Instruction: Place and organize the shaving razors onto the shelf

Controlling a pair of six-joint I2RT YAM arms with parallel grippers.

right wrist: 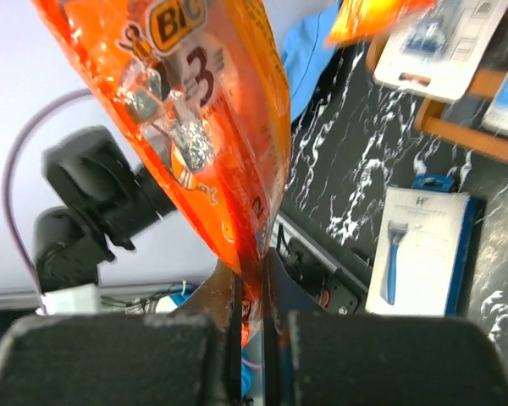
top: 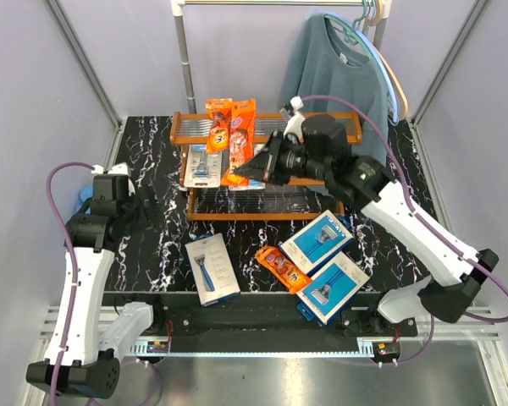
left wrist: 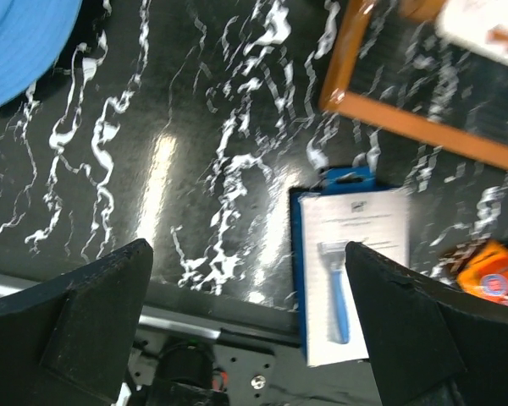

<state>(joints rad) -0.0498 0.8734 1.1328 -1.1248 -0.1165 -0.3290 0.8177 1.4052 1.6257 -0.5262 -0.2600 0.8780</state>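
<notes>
Placing step underway. My right end effector (right wrist: 252, 283) clenched orange BIC razor bag (right wrist: 203, 127), held above shelf (top: 262, 217). Left end effector (left wrist: 250, 288) hung wide open, empty, over desk (left wrist: 195, 169). Next, I judged: lower bag onto wire tier, release.

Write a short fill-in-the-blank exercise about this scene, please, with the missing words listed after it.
1. The right gripper is shut on an ____ bag.
2. The left gripper hangs ____ above the table, holding nothing.
3. In front of the shelf, ____ flat boxes picturing a razor lie on the table.

Missing words: orange; open; three.
</notes>
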